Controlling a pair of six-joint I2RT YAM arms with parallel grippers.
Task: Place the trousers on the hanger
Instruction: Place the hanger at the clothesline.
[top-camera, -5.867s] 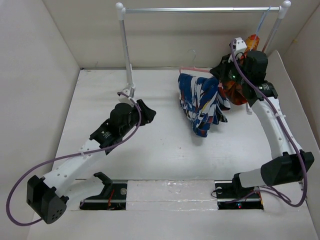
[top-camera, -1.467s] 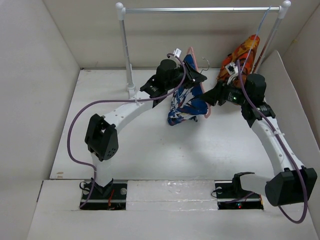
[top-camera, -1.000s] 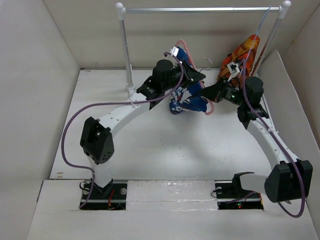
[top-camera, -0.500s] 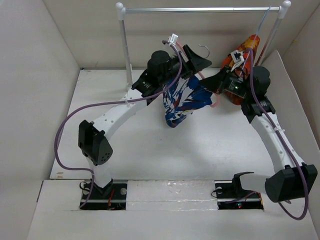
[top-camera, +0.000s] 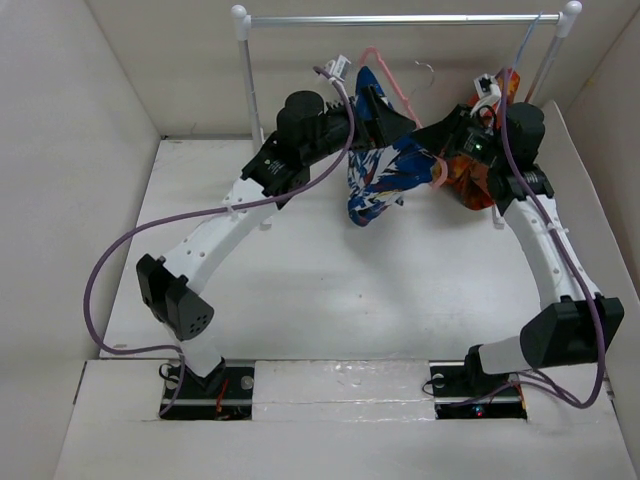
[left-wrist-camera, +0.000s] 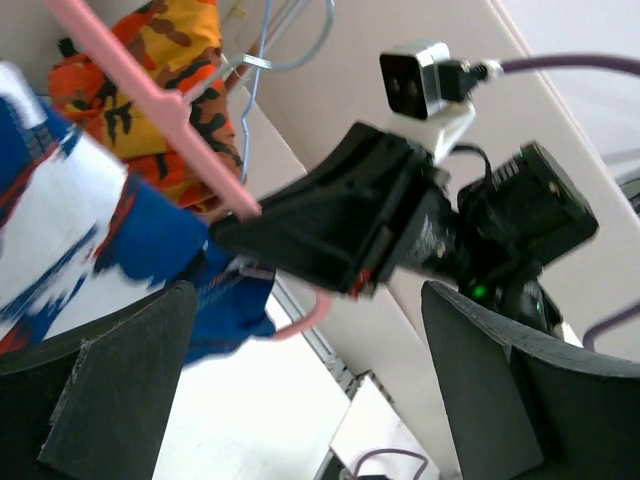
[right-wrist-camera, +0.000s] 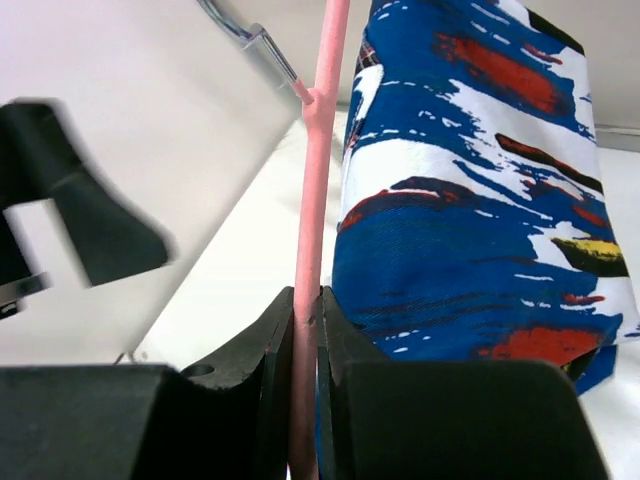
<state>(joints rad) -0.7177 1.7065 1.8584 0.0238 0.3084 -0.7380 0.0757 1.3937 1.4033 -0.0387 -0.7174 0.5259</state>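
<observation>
R arm is bent at the elbow & lifted toward back-right, with the right gripper (top-camera: 437, 140) aimed left. Its fingers (right-wrist-camera: 265, 340) are pinched tight on a bar of the thin pink hanger (right-wrist-camera: 322, 130). L arm is stretched long from front-left to back-centre, with the left gripper (top-camera: 388, 112) raised just beside the hanger. Its jaws are spread wide, w/ nothing gripped in the left wrist view. The soft bright-blue trousers w/ white, red & yellow splotches (top-camera: 383, 180) hang against the hanger, between both grippers, above the white table (top-camera: 300, 290). Whether they sit fully over the bar cannot be told. An orange-red patterned garment (top-camera: 468, 178) hangs just behind the right gripper. A metal rail (top-camera: 400, 18) runs overhead at back. The right side wall (top-camera: 612, 90) is near R arm; most room lies front-left.
</observation>
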